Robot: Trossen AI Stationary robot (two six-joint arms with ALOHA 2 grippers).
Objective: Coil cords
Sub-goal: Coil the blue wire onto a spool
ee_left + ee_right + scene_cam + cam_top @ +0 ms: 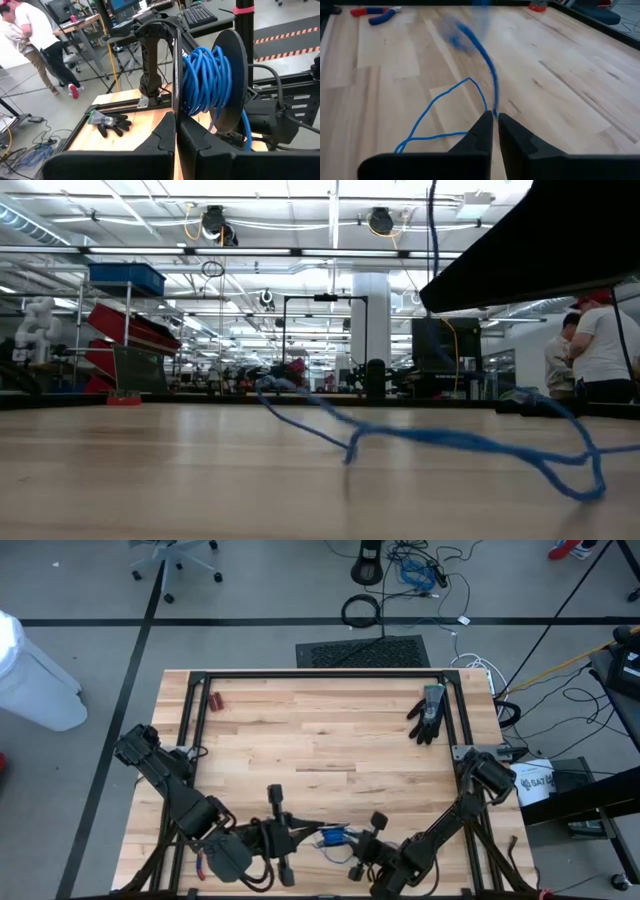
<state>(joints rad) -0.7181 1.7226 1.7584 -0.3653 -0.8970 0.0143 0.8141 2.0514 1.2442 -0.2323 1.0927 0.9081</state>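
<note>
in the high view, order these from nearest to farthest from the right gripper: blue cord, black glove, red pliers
Measured from the right gripper at the table's near edge:
1. Blue cord: right beside it, between the two grippers.
2. Black glove: far right corner area of the table.
3. Red pliers: near left corner, across the table.

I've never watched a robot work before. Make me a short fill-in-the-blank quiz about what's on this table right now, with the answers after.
1. The cable pinched in the right gripper is ____ in colour.
2. The left gripper is shut on a thin dark plate of a ____ wound with that cable.
3. The black glove lies on the ____ table.
4. The pliers by the table's near edge have ____ handles.

Missing words: blue; spool; wooden; red and blue
</note>
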